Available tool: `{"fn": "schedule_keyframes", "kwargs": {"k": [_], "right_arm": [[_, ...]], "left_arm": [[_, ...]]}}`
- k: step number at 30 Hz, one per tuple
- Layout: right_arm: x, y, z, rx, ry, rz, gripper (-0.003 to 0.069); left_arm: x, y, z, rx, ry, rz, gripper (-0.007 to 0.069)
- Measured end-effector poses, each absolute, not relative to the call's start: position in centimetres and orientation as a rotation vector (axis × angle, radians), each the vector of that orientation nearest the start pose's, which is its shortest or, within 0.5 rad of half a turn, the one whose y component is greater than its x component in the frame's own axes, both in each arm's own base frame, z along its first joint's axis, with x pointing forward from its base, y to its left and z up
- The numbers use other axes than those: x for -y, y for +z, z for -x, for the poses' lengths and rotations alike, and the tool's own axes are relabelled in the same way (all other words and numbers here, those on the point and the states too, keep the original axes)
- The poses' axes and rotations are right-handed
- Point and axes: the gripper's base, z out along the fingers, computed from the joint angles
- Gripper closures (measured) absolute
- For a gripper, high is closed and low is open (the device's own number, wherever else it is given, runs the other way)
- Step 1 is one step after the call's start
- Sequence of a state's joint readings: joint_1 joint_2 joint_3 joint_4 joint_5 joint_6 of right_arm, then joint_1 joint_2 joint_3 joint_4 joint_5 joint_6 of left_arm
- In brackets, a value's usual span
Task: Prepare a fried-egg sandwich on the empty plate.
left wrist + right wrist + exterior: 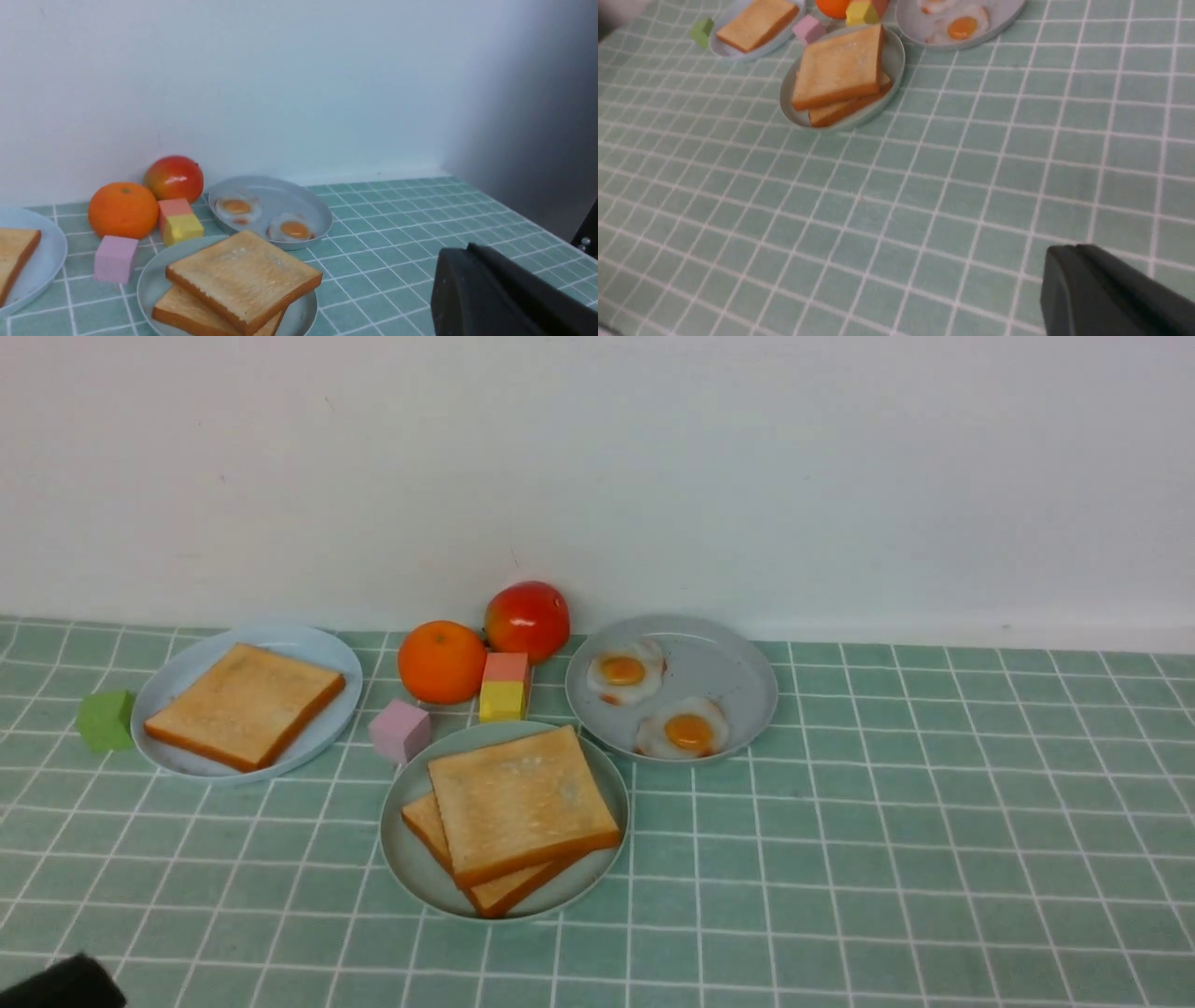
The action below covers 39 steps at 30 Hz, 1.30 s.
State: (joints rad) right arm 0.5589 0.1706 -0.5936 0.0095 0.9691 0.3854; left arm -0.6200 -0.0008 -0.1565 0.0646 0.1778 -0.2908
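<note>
Well back from the plates, both sets of my fingers are closed on nothing, the left gripper (467,254) and the right gripper (1078,254) alike. Beyond them lies the mint-green plate (409,859), with the upper toast slice (523,803) resting askew across the lower toast slice (513,891). Whether a fried egg sits between them I cannot tell; the bread hides it. Farther off, two fried eggs (625,672) lie on the greyish plate (738,681), and another toast slice (243,705) on the light blue one.

I judge the stacking done and the step now to be resting clear. To do that well, I should keep my fingers together, hold both arms low and quiet, and let nothing brush the rim. Squaring the top slice seems optional; if I tried it, only a light sideways nudge at the crust would do, since pressing could skid the stack.
</note>
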Motion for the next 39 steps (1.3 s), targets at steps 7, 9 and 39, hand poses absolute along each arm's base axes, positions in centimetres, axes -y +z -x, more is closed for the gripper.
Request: {"fn": "schedule_keyframes", "kwargs": {"k": [7,9,39], "right_arm": [[-2.2,27.9,-3.5,-2.01,0.627,0.163,0.0666],[-2.3,27.2,-3.7,-2.023,0.622,0.163,0.0665],[-0.7,17.4,-5.1,-1.893,0.188,-0.042,0.0659]], "left_arm": [[2.9,22.1,-4.3,-1.63,-0.638,-0.312,0.0638],[3.0,21.8,-4.4,-1.651,-0.633,-0.317,0.0638],[3.1,20.6,-4.6,-1.751,-0.6,-0.334,0.0636]]}}
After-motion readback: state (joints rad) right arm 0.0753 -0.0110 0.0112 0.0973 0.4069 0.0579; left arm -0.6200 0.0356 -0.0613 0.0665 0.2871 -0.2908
